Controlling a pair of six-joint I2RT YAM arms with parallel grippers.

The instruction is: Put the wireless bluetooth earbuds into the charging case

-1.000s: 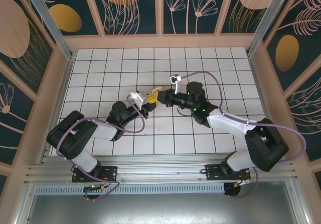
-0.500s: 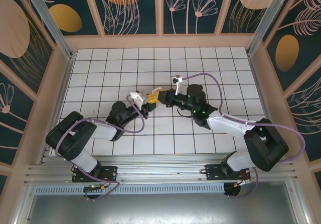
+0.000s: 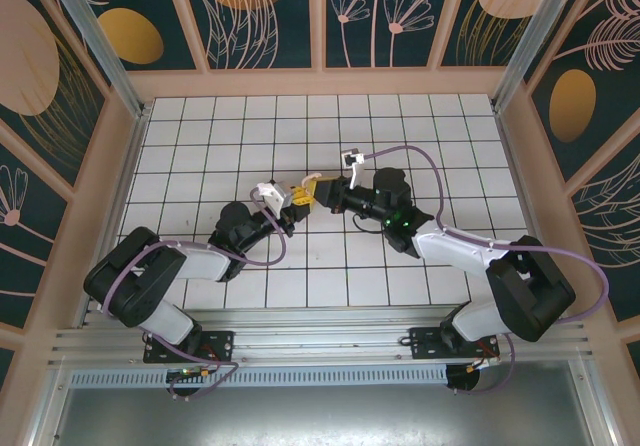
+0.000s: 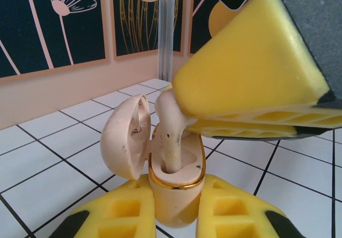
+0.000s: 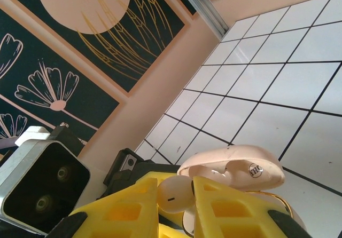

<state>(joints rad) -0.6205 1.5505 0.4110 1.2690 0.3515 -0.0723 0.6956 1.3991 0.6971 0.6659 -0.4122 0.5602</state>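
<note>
Now pinching beige earbud (image 4: 170, 123) in right gripper (image 5: 175, 206), stem upright, tip just inside well of open charging case (image 4: 176, 195) directly below. Clamping case upright in left gripper (image 4: 175, 219), lid (image 4: 124, 136) swung aside. Likely next: straight push down along stem axis.

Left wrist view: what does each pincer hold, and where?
Left pincer grips the open case by its base; right pincer pinches an earbud by its head.

left hand (image 3: 297, 200): clamped | right hand (image 3: 318, 194): clamped | hands facing, nearly touching
</note>
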